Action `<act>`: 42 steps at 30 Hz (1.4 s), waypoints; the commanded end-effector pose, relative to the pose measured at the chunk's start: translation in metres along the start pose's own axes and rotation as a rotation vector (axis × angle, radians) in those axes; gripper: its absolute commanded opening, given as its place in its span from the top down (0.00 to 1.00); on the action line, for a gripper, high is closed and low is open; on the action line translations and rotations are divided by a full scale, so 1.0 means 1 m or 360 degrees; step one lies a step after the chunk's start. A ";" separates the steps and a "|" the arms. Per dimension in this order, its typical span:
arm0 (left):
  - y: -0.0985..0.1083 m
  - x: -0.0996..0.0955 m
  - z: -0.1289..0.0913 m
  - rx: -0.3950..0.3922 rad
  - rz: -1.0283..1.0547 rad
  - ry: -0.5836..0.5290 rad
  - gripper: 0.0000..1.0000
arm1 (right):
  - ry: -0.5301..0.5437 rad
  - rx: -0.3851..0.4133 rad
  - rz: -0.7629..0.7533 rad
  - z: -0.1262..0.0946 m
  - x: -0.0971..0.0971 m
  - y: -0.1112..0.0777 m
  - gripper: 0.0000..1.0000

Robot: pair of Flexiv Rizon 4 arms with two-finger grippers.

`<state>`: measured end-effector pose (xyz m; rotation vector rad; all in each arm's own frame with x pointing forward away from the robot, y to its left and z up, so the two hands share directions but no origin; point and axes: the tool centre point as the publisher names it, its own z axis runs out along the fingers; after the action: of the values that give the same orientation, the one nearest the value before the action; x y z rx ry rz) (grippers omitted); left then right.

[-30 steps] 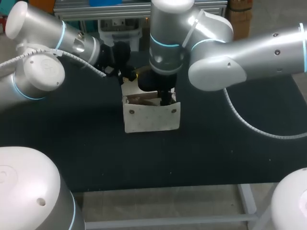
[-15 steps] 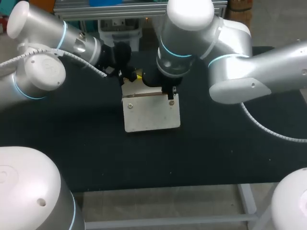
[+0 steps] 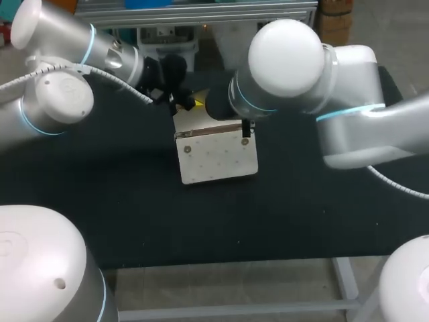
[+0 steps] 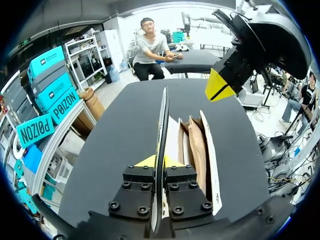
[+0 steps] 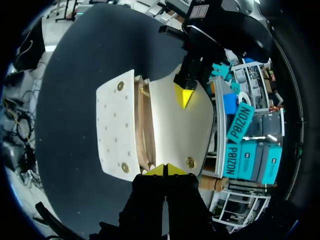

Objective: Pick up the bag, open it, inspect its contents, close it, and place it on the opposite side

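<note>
The white bag (image 3: 218,155) stands on the black table (image 3: 134,215), its dotted face with gold studs toward the camera. My left gripper (image 3: 188,104) is at its back left corner, shut on the raised white flap (image 4: 162,125), whose edge runs between the fingers (image 4: 160,162). From above, the right wrist view shows the bag (image 5: 115,125) with its brown inside (image 5: 145,135) between two white panels. My right gripper (image 5: 165,170) is shut, tips together at the bag's end by the opening; nothing shows between them. In the head view it (image 3: 246,131) is at the bag's top right corner.
Black tabletop lies free on both sides of the bag and in front of it, up to the front edge (image 3: 234,258). My right arm's large joints (image 3: 288,67) hang over the table behind and to the right of the bag.
My right gripper came out of the bag's mouth and shut at its right top corner. The right arm swung rightward. The bag's mouth narrowed and the bag shifted slightly right.
</note>
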<state>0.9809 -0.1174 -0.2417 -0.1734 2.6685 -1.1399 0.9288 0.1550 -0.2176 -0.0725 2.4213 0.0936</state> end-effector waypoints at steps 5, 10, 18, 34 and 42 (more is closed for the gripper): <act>-0.018 0.001 -0.016 -0.0054 0.0046 0.0037 1.00 | -0.0286 -0.0018 0.0002 -0.028 0.013 -0.015 1.00; -0.023 -0.016 -0.020 -0.0042 0.0063 0.0031 1.00 | -0.0282 -0.0008 0.0012 -0.028 0.020 -0.017 1.00; -0.017 -0.034 -0.007 -0.0095 0.0096 0.0056 1.00 | -0.0291 -0.0003 0.0024 -0.025 0.026 -0.017 1.00; 0.018 -0.046 0.036 -0.0162 -0.0040 0.0269 1.00 | -0.0218 -0.0002 0.0019 -0.014 0.034 -0.015 1.00; 0.031 -0.030 0.041 -0.0109 -0.0027 0.0282 1.00 | -0.0209 -0.0011 -0.0005 -0.012 0.042 -0.013 1.00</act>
<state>1.0250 -0.1203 -0.2799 -0.1059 2.8956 -1.0970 0.8912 0.1392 -0.2333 -0.0697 2.2959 0.1024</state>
